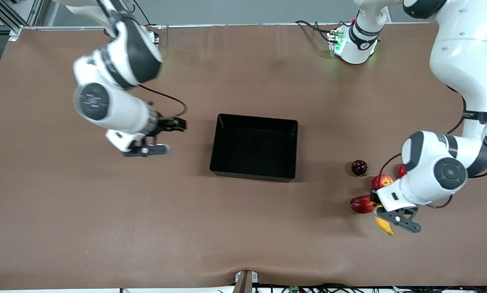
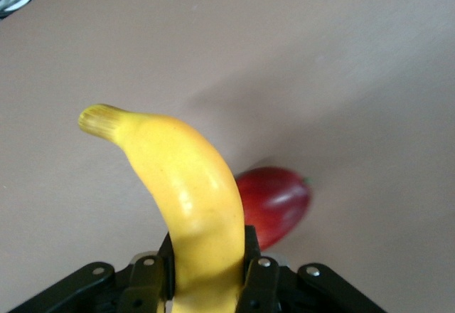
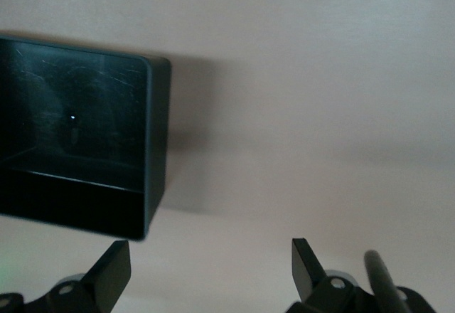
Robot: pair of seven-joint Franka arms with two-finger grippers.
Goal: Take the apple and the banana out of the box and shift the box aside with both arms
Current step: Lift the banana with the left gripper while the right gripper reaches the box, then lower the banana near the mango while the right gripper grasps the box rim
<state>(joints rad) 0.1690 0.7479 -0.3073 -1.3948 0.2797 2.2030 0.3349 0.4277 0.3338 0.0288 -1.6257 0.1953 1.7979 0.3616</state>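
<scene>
Risk: dropping banana [image 1: 384, 226] onto elongated red fruit [image 1: 362, 204] just beside, knocking apple [image 1: 382, 180] rolling. Left gripper [image 2: 207, 274] clamped on banana low over table at left arm's end; long axis straight out from jaws, stem end leading. Box [image 1: 216, 140] mid-table, emptied. Right gripper [image 3: 210, 264] spread wide, empty, beside box.

The box [image 1: 254, 146] sits mid-table. Toward the left arm's end lie the apple [image 1: 382, 181], a long fruit [image 1: 362, 204] nearer the camera, and a round fruit [image 1: 359, 167] farther off. The banana [image 1: 385, 226], held by the left gripper [image 1: 379, 211], hangs beside the long fruit.
</scene>
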